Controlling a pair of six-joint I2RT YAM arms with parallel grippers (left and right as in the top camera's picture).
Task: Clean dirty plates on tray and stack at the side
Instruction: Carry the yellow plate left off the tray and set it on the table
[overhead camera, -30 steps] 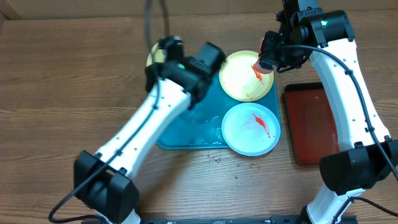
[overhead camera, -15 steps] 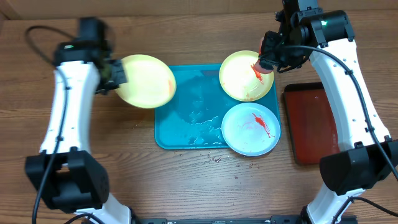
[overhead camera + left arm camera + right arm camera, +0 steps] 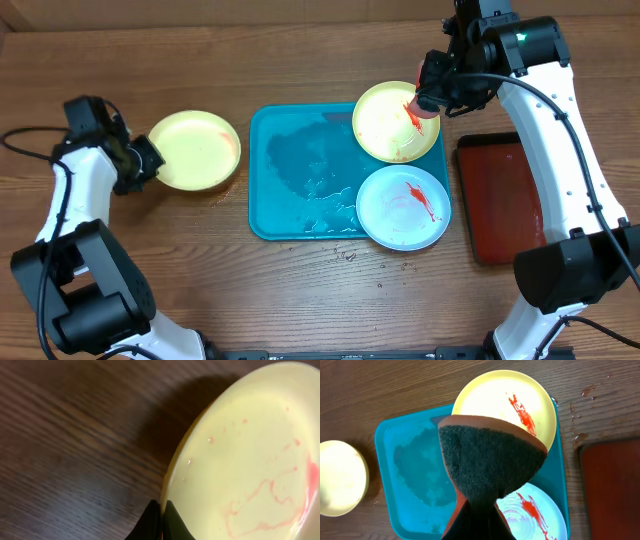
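My left gripper is shut on the rim of a pale yellow-green plate, held over the bare wood left of the tray; faint pink smears show on it in the left wrist view. The turquoise tray is wet. A second yellow-green plate with a red sauce streak lies at its back right, and a white plate with red sauce at its front right. My right gripper is shut on a dark sponge above the yellow-green plate.
A dark red tray lies right of the turquoise tray. Small red spots mark the wood near the plates. Crumbs or marks lie in front of the turquoise tray.
My left arm has swung left with the yellow-green plate, from over the tray's back left corner out to the wood on the left. The right arm has not moved.
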